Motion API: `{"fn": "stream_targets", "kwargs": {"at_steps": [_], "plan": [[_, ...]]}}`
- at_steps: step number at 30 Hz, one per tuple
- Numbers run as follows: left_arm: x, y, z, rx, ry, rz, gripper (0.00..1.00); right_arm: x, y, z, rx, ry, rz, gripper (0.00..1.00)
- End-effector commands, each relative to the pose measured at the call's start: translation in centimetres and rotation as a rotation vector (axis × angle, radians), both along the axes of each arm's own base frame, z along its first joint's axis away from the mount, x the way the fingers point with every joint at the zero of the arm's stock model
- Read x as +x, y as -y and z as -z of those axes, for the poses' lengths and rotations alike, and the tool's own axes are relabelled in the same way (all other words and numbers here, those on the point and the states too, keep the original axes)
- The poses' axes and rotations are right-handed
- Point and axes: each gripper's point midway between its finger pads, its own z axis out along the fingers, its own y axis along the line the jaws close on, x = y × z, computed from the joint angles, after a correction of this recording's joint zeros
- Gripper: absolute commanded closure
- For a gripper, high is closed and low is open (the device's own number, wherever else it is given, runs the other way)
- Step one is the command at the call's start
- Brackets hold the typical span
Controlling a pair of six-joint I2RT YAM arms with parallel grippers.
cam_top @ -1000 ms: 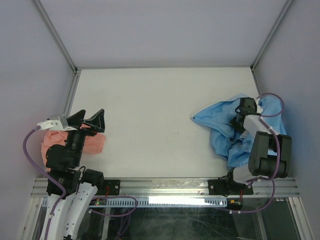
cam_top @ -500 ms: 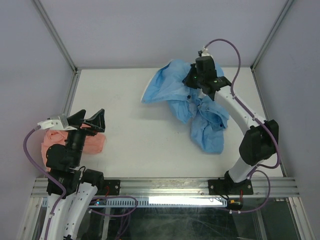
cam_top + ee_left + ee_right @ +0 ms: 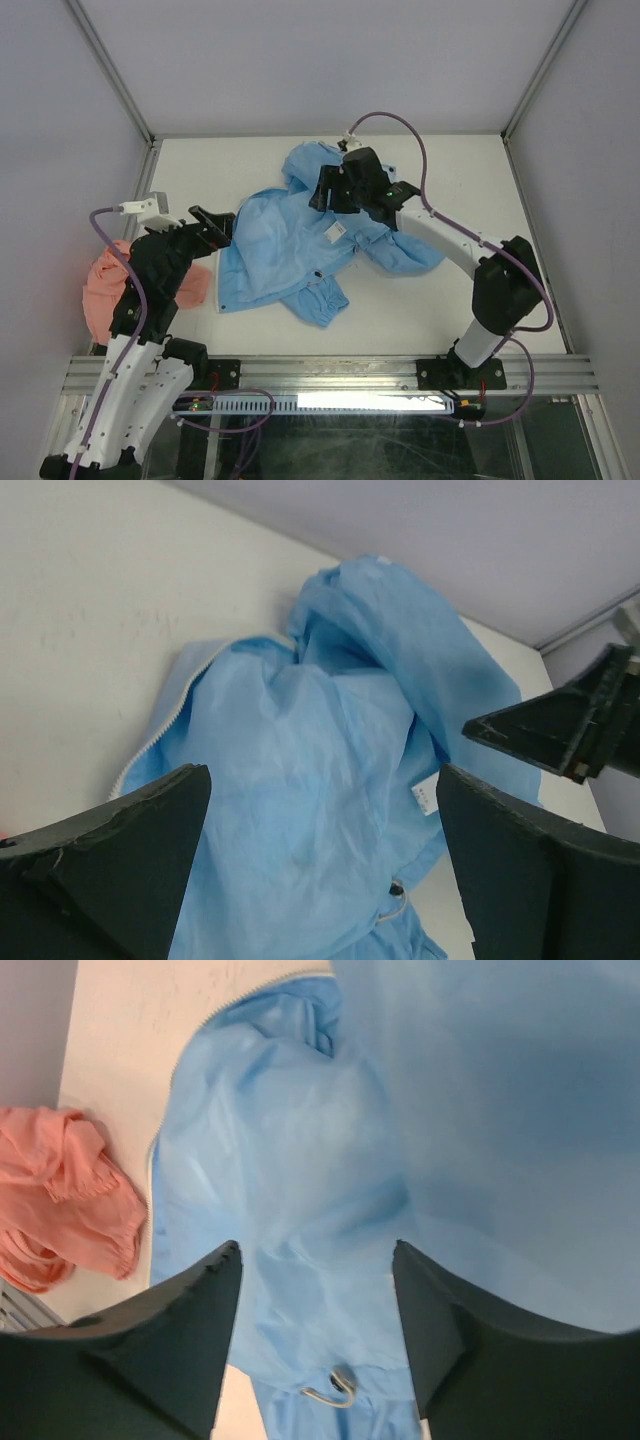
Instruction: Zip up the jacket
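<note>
White table (image 3: 470, 290) inside a pale-walled booth carries the jacket (image 3: 285, 245), which lies crumpled near the middle, paler lining up, with 1 sleeve cuff bunched toward the near edge. The right gripper (image 3: 316, 1255) hovers over the jacket's far part with its jaws apart and nothing between them. The left gripper (image 3: 322, 775) is spread wide and empty, aimed at the jacket's left edge, where a run of white zipper (image 3: 150, 748) shows. Only that 1 line of teeth is plain; the other half seems buried in folds, so a pinch made now would likely catch loose thin fabric and bunch the heap further instead of laying the 2 front edges side by side. The slider cannot be made out. A pink garment (image 3: 105, 290) lies just behind the left arm and could be snagged by a low sweep, and both grippers converging on 1 small heap risks a knock between them.
</note>
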Motion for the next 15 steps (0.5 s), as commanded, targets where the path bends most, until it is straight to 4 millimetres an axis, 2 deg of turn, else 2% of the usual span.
{"fn": "stream_targets", "kwargs": {"at_steps": [1,3,7,11,13,15], "plan": [[0.7,1.9,3.1,-0.149,-0.180,0.026,0.01,-1.1,3.2,-6.8,0.064,0.196,-0.051,0.30],[1.0,2.3,5.6,-0.168,-0.271,0.023,0.01,-1.7,5.8,-6.8,0.061,0.210,-0.037,0.28],[1.2,2.3,10.1,-0.165,-0.435,-0.012,0.01,-2.3,11.2,-5.2,0.063,0.202,0.015,0.22],[2.0,0.9,13.7,-0.102,-0.534,-0.106,0.01,-1.7,16.7,-3.3,0.063,0.196,0.103,0.15],[3.4,0.3,13.3,-0.064,-0.535,-0.127,0.01,-0.9,19.3,-2.3,0.078,0.171,0.148,0.14],[5.6,0.1,11.6,-0.008,-0.506,-0.125,0.01,0.1,21.1,-1.5,0.106,0.134,0.170,0.14]]}}
